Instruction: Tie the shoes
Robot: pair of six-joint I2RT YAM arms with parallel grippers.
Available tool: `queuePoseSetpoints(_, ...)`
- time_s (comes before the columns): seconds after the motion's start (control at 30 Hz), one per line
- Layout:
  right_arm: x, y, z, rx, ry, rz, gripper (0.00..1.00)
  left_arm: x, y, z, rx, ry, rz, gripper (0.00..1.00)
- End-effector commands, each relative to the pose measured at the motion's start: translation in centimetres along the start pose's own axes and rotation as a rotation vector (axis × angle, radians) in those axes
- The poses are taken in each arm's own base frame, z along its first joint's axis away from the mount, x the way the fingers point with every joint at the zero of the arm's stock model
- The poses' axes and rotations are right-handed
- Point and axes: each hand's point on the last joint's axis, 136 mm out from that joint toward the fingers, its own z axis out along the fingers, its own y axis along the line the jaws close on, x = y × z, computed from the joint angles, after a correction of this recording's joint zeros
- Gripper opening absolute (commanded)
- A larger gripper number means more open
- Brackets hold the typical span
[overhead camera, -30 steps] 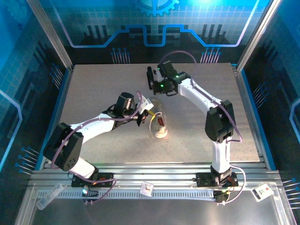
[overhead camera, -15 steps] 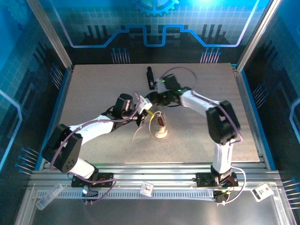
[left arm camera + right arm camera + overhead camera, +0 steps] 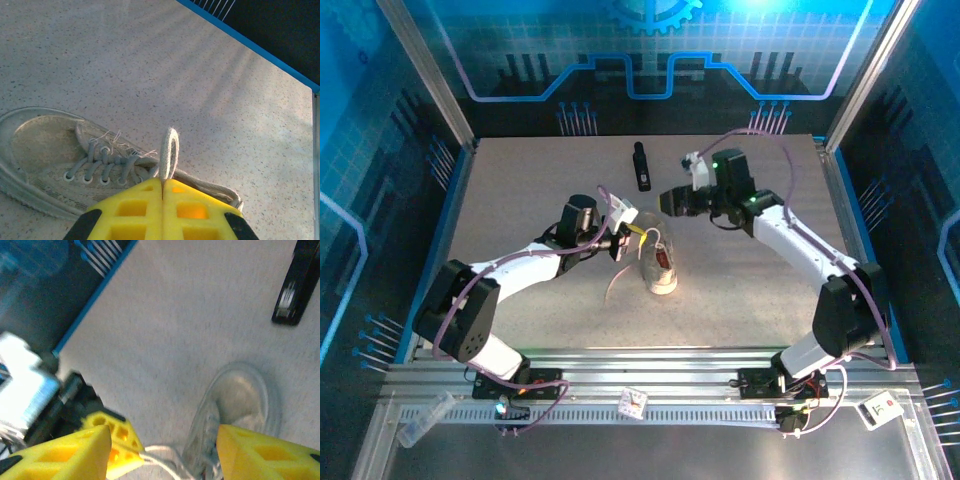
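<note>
The shoe [image 3: 661, 264], a small off-white sneaker with a red lining, lies on the table with its toe toward the far side. My left gripper [image 3: 634, 236] sits just left of it, shut on a pale lace. In the left wrist view the yellow fingers [image 3: 140, 205] pinch a small upright loop of lace [image 3: 168, 152] above the laced shoe [image 3: 50, 160]. My right gripper [image 3: 671, 200] hovers beyond the toe, open and empty. The right wrist view shows its gripper [image 3: 164, 435] spread wide over the blurred shoe [image 3: 242, 400], with a strand of lace [image 3: 160, 456] below.
A slim black bar [image 3: 641, 166] lies on the table beyond the shoe, also seen as a black bar [image 3: 295, 282] at the upper right of the right wrist view. A loose lace end [image 3: 614, 286] trails onto the table left of the shoe. A blue rim [image 3: 250, 45] borders the table.
My right gripper came in beside the left gripper, opened, and pulled back to the right past the toe. The left gripper stays shut on the lace and has shifted slightly.
</note>
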Motion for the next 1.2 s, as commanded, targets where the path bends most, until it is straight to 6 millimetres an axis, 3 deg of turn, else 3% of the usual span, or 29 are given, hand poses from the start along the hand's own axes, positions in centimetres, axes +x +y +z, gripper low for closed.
queuePoseSetpoints(0.0,2.8,1.7,1.6,-0.036,0.071,-0.032,0.58,-1.3,-0.5,0.2,0.047,-0.034,0.002,0.0)
queuePoseSetpoints(0.4,5.0,-1.0,2.4,0.069,0.126,0.037,0.56,-1.6,-1.0,-0.2,0.062,-0.045,0.005,0.0)
queuePoseSetpoints(0.9,6.7,-1.2,4.3,-0.009,0.142,0.084,0.53,-1.8,-1.0,-0.4,0.067,-0.059,-0.005,0.0)
queuePoseSetpoints(1.03,6.5,-1.3,4.8,-0.017,0.135,0.073,0.46,-1.6,-1.1,-0.4,0.07,-0.056,-0.012,0.0)
queuePoseSetpoints(1.17,5.7,-1.0,4.7,-0.029,0.094,0.067,0.2,-0.9,-0.9,-0.3,0.063,-0.041,-0.025,0.0)
